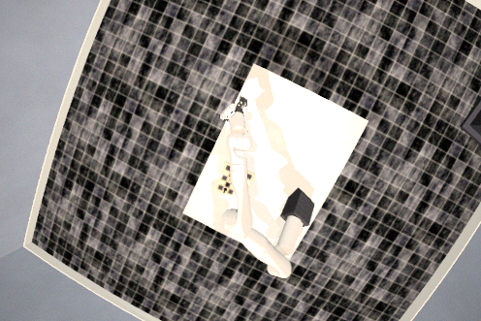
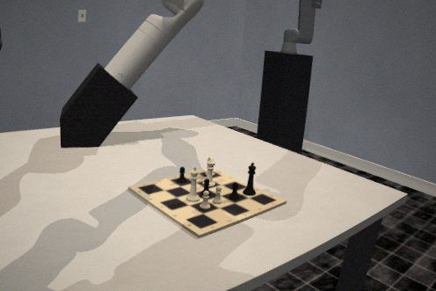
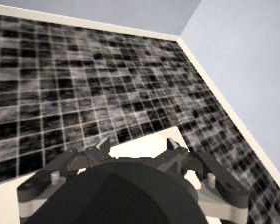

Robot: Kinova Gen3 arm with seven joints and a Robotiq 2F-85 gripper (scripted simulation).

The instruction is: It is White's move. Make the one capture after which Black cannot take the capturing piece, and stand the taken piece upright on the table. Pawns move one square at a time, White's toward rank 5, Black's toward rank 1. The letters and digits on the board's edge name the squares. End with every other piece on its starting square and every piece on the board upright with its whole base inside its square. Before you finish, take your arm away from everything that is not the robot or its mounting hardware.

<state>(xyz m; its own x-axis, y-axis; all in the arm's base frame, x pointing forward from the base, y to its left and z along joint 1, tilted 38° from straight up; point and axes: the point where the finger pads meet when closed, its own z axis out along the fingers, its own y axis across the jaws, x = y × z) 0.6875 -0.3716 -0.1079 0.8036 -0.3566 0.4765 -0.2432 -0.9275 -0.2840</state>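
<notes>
The small chessboard [image 2: 193,230] [image 1: 223,186] lies on the white table [image 2: 88,210] [image 1: 315,130]. All its pieces stand upright. A tall black piece [image 2: 250,179] stands at the right edge, with a black pawn [image 2: 234,190] beside it. Another black pawn [image 2: 182,173] stands at the back left and one [image 2: 206,185] in the middle. A tall white piece [image 2: 193,185], a white king [image 2: 210,171] and two white pawns [image 2: 205,200] [image 2: 218,194] stand around the middle. My gripper [image 1: 240,102] [image 3: 138,143] is open and empty. It hangs high over the table's edge, far from the board. In the overhead view my arm hides part of the board.
My arm's black base block [image 2: 94,106] [image 1: 297,207] is at the table's back. A second arm on a black pedestal [image 2: 284,98] stands behind the table. Dark tiled floor [image 3: 66,100] surrounds the table.
</notes>
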